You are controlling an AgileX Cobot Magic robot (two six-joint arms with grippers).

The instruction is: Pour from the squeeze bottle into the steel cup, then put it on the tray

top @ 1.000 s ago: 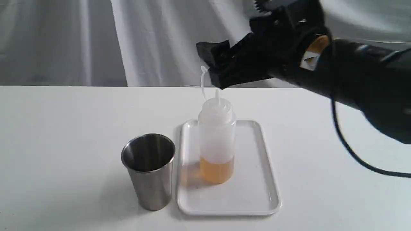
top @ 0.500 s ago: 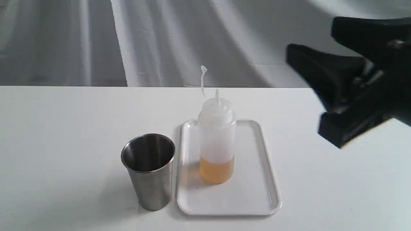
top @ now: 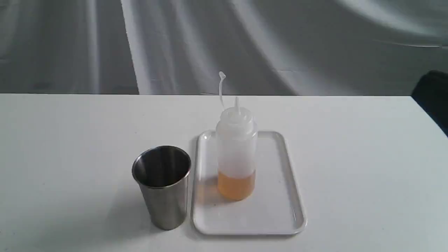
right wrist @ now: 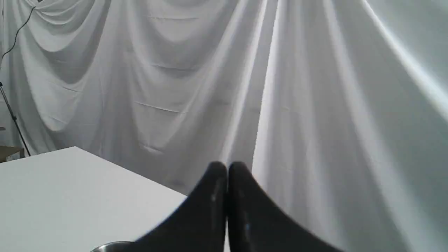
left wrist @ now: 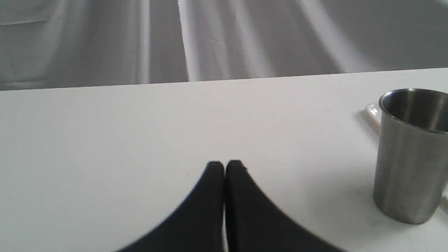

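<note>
The squeeze bottle [top: 236, 150] stands upright on the tray [top: 280, 213], amber liquid filling its lowest part and its cap strap sticking up. The steel cup [top: 162, 185] stands on the table just left of the tray, apart from the bottle. In the left wrist view my left gripper [left wrist: 224, 164] is shut and empty, low over the bare table, with the steel cup [left wrist: 409, 157] and a corner of the tray [left wrist: 371, 112] off to one side. My right gripper [right wrist: 227, 166] is shut on nothing and faces the curtain. Only a dark piece of the right arm [top: 434, 94] shows at the exterior view's right edge.
A white table [top: 70, 140] carries everything, with a draped white curtain [top: 210, 42] behind it. The right wrist view shows a table corner [right wrist: 70, 182], a stand leg at the far side [right wrist: 14, 122] and a thin grey curved rim [right wrist: 112, 246] I cannot identify.
The right arm has drawn away from above the bottle toward the right and almost left the exterior view. Its jaws, open half a second ago, are now shut. Bottle, cup and tray have not moved.
</note>
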